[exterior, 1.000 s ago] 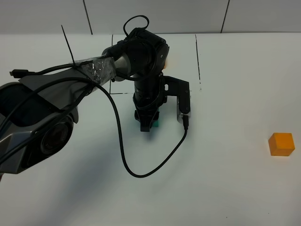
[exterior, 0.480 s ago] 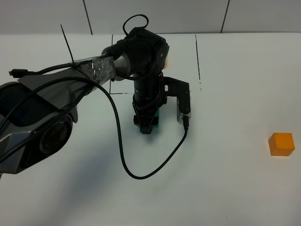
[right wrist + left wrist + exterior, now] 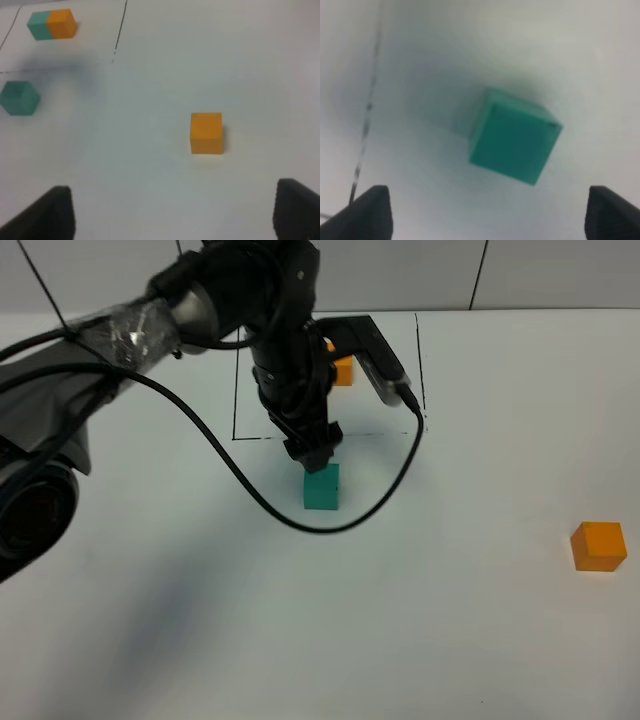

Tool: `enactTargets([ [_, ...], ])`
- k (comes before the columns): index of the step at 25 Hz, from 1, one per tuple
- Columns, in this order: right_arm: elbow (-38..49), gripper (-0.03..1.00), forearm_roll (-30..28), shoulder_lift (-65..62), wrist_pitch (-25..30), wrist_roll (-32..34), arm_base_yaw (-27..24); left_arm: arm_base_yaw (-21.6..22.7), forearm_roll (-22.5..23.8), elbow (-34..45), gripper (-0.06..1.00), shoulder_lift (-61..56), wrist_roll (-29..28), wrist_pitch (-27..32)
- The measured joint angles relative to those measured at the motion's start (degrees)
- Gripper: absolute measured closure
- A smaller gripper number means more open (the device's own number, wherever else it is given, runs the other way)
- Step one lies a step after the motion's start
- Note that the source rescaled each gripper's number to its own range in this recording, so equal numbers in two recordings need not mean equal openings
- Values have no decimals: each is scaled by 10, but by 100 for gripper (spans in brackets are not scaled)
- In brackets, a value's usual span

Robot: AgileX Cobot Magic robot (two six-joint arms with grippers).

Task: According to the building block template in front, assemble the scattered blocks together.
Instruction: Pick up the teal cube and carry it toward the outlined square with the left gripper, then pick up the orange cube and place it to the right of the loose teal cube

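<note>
The loose teal cube [image 3: 321, 487] rests on the white table just in front of the black outline [image 3: 420, 360]. My left gripper [image 3: 312, 452] hangs just above it, open and empty. The left wrist view shows the teal cube [image 3: 514, 136] below, between the spread fingertips [image 3: 370, 212]. The template's orange half [image 3: 342, 371] shows inside the outline; its teal half is hidden behind the arm. The loose orange cube [image 3: 598, 545] sits far right. In the right wrist view the open right gripper [image 3: 172, 212] is short of the orange cube [image 3: 206, 132]; the template [image 3: 52, 24] and teal cube [image 3: 19, 98] also show.
The left arm's black cable [image 3: 250, 490] loops over the table in front of the teal cube. The left arm's camera bracket [image 3: 375, 350] hangs over the outlined area. The grey back wall [image 3: 450, 270] bounds the table's far edge.
My left gripper, earlier down around the teal cube, has opened, let it go and risen toward the back. The cube now stands free on the table. The orange cube has not moved.
</note>
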Motion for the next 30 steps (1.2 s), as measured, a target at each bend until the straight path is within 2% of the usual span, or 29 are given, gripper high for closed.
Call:
enactTargets([
  [3, 0, 8, 0, 0, 0, 0, 0, 53, -3, 3, 27, -17, -62, 0],
  [8, 0, 8, 2, 0, 0, 0, 0, 143, -10, 45, 27, -68, -115, -23],
  [13, 0, 8, 2, 0, 0, 0, 0, 226, -10, 123, 27, -146, -174, -77],
  [18, 0, 8, 2, 0, 0, 0, 0, 298, -9, 221, 27, -240, -215, -92],
  [21, 0, 8, 2, 0, 0, 0, 0, 318, -7, 286, 27, -311, -237, -105],
  [24, 0, 8, 2, 0, 0, 0, 0, 321, -2, 349, 27, -391, -245, -130],
  [30, 0, 8, 2, 0, 0, 0, 0, 321, 10, 444, 27, -563, -302, -102],
])
